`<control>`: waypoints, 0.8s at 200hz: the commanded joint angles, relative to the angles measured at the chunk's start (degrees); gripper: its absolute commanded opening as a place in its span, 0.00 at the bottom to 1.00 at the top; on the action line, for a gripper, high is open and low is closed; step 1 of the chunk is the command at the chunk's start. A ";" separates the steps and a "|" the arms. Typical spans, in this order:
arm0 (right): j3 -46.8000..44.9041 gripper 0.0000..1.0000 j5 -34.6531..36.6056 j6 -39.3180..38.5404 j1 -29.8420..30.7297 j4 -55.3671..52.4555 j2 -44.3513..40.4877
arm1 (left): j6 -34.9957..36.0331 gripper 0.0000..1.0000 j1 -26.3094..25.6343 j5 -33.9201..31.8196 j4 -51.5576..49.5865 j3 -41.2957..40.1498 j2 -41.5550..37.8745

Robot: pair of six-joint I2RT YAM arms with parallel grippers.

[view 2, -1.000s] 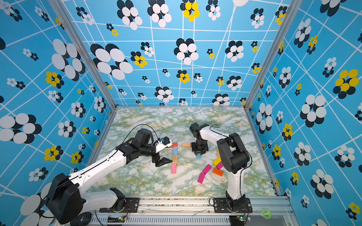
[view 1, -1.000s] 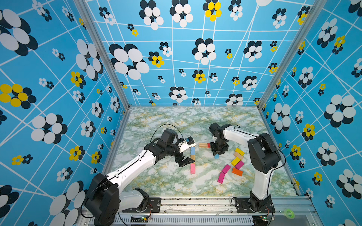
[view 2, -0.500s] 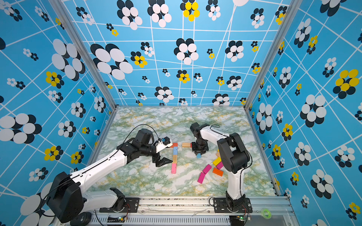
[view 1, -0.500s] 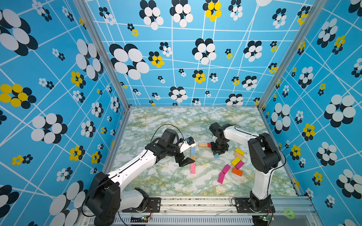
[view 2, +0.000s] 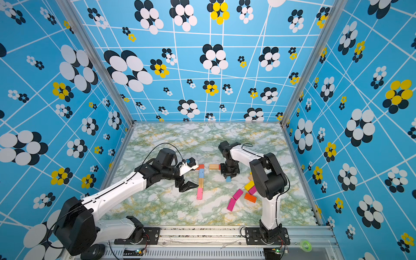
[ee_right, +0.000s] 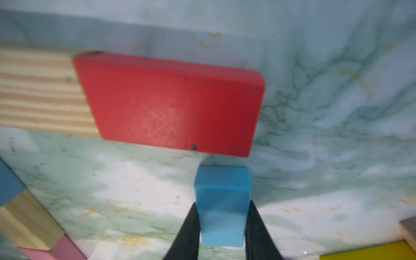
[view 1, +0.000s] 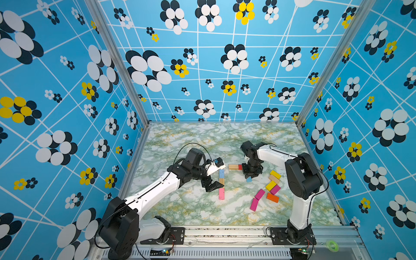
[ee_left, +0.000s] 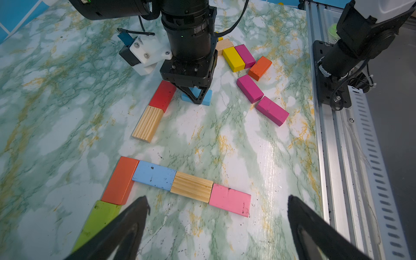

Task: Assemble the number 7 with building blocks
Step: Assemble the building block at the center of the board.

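Right wrist view has our right end effector (ee_right: 222, 203) pinching the light blue block (ee_right: 221, 180) just short of the red block (ee_right: 173, 105); in a top view the light blue block (view 1: 248, 179) sits at 5 o'clock from red. The red-and-wood bar (view 1: 234, 166) runs 9-to-3, so we reckon blue's long axis wants 12-to-6, though its heading now is hard to read. Left end effector (ee_left: 217, 200) hangs spread, empty, farther off.

Both top views look down on whole table (view 1: 225, 139); wrist cams close-up, low.

Green tape roll (view 1: 332, 245) on aluminium frame (view 1: 225, 234).
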 commanded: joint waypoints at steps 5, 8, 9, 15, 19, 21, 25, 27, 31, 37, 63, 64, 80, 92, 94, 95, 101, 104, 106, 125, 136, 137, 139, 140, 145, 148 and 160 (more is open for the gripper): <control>-1.41 0.19 1.73 -0.53 -0.90 3.47 0.85 | 0.99 0.99 -0.52 0.70 -0.45 0.47 0.53; -1.45 0.19 1.73 -0.53 -0.92 3.44 0.85 | 0.99 0.99 -0.48 0.71 -0.41 0.43 0.53; -1.43 0.19 1.73 -0.56 -0.91 3.46 0.85 | 0.99 0.99 -0.50 0.67 -0.43 0.43 0.51; -1.41 0.19 1.77 -0.60 -0.92 3.46 0.83 | 0.99 0.99 -0.51 0.72 -0.43 0.43 0.49; -1.40 0.19 1.81 -0.56 -0.93 3.44 0.84 | 0.97 0.99 -0.49 0.71 -0.37 0.42 0.37; -1.45 0.19 1.81 -0.57 -0.97 3.47 0.85 | 0.94 0.99 -0.49 0.71 -0.37 0.42 0.39; -1.43 0.18 1.79 -0.57 -0.99 3.48 0.85 | 0.99 0.99 -0.49 0.70 -0.36 0.41 0.39; -1.42 0.18 1.81 -0.57 -1.01 3.50 0.85 | 0.99 0.99 -0.53 0.71 -0.39 0.42 0.40; -1.42 0.18 1.83 -0.55 -1.02 3.51 0.88 | 0.99 0.99 -0.54 0.77 -0.36 0.42 0.44; -1.42 0.18 1.96 -0.58 -1.05 3.61 0.93 | 0.99 0.99 -0.53 0.80 -0.36 0.42 0.48; -0.93 0.18 1.99 -0.45 -1.16 3.63 1.24 | 0.99 0.99 -0.58 0.75 -0.36 0.38 0.42; -0.86 0.18 2.03 -0.44 -1.16 3.64 1.26 | 0.94 0.99 -0.59 0.77 -0.36 0.40 0.45; -0.37 0.18 2.01 -0.29 -1.20 3.59 1.46 | 0.99 0.99 -0.55 0.79 -0.32 0.44 0.56; -0.01 0.18 1.90 -0.33 -1.17 3.64 1.53 | 0.99 0.99 -0.58 0.75 -0.36 0.42 0.62; -0.01 0.18 1.86 -0.29 -1.21 3.58 1.59 | 0.99 0.99 -0.58 0.77 -0.36 0.42 0.65; 0.00 0.18 1.84 -0.31 -1.19 3.62 1.61 | 0.99 0.99 -0.55 0.78 -0.32 0.42 0.66; 0.17 0.18 1.81 -0.26 -1.16 3.63 1.75 | 0.99 0.99 -0.60 0.80 -0.36 0.40 0.60; 0.19 0.18 1.80 -0.33 -1.17 3.68 1.75 | 0.99 0.99 -0.58 0.77 -0.36 0.42 0.60; 0.24 0.18 1.81 -0.33 -1.17 3.73 1.73 | 0.99 0.99 -0.60 0.75 -0.36 0.40 0.63; 0.59 0.18 1.55 -0.33 -1.17 3.69 1.98 | 0.98 0.99 -0.58 0.75 -0.28 0.42 0.65; 0.70 0.18 1.22 -0.34 -1.16 3.74 2.25 | 0.99 0.99 -0.56 0.79 -0.34 0.50 0.66; 0.70 0.18 1.21 -0.34 -1.16 3.74 2.29 | 0.99 0.99 -0.54 0.80 -0.31 0.51 0.71; 0.77 0.18 1.14 -0.34 -1.16 3.79 2.33 | 0.99 0.99 -0.59 0.80 -0.35 0.51 0.74; 0.82 0.18 1.08 -0.29 -1.16 3.76 2.38 | 0.99 0.99 -0.60 0.80 -0.36 0.51 0.75; 0.96 0.18 0.94 -0.31 -1.16 3.77 2.55 | 0.99 0.99 -0.60 0.80 -0.36 0.46 0.70; 1.02 0.18 0.93 -0.32 -1.17 3.81 2.58 | 0.99 0.99 -0.60 0.78 -0.36 0.50 0.71; 1.20 0.18 0.68 -0.19 -1.23 3.90 2.84 | 1.09 0.99 -0.60 0.79 -0.33 0.43 0.75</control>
